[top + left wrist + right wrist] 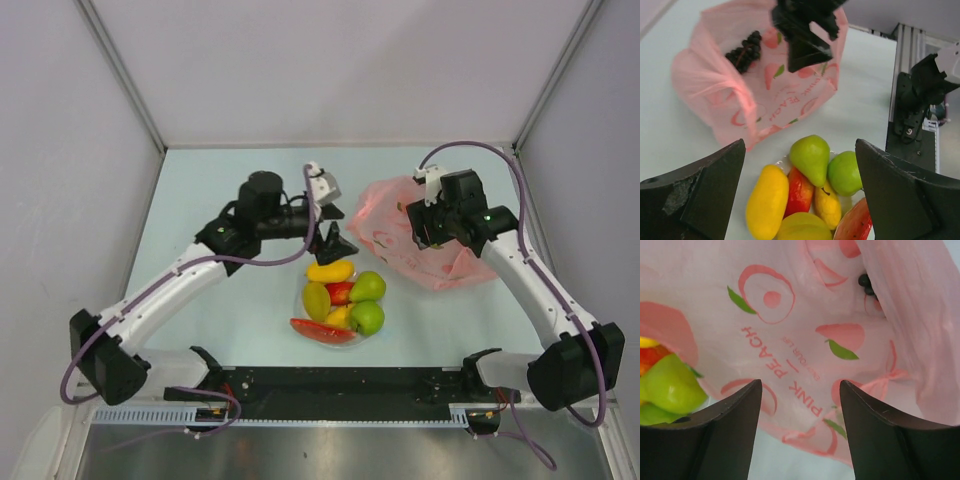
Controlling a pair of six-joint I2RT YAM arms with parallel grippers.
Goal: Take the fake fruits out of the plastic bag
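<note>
**On table (pixel 230 200): bowl (pixel 298 300) heaped, grapes (pixel 745 50) in bag (pixel 385 215)**

Nearest the arm bases, at mid-table: bowl, piled with seven fruits (pixel 340 300). At the near rim, watermelon slice (pixel 322 331), lying flat. Behind it, on the right, two green pears (pixel 368 317), one beyond the other. In the middle, red mango (pixel 341 293) and small yellow piece (pixel 340 316), touching. On the left, yellow-green fruit (pixel 316 300). Across the far rim, yellow-orange mango (pixel 330 271), on its side. All seven out of the bag.

Just beyond the bowl, above its far rim: left gripper (pixel 337 245). Points mostly sideways. Fingers (pixel 705 195) spread wide, the fruit pile, bag and table showing beyond the gap. Holds nothing.

Farther back and to the right: bag, pink and crinkled, slumped on the table near the bowl but not touching it. Bears peach prints and red lettering. Holds the grapes inside, dark through the film near its top in the left wrist view; from the right wrist, only a couple of dark beads at a fold.

Over the bag: right gripper (pixel 422 227). Fingers (pixel 725 435) apart, pink film beyond the gap, nothing pinched between them. Touching the bag or just above it: cannot tell.
</note>
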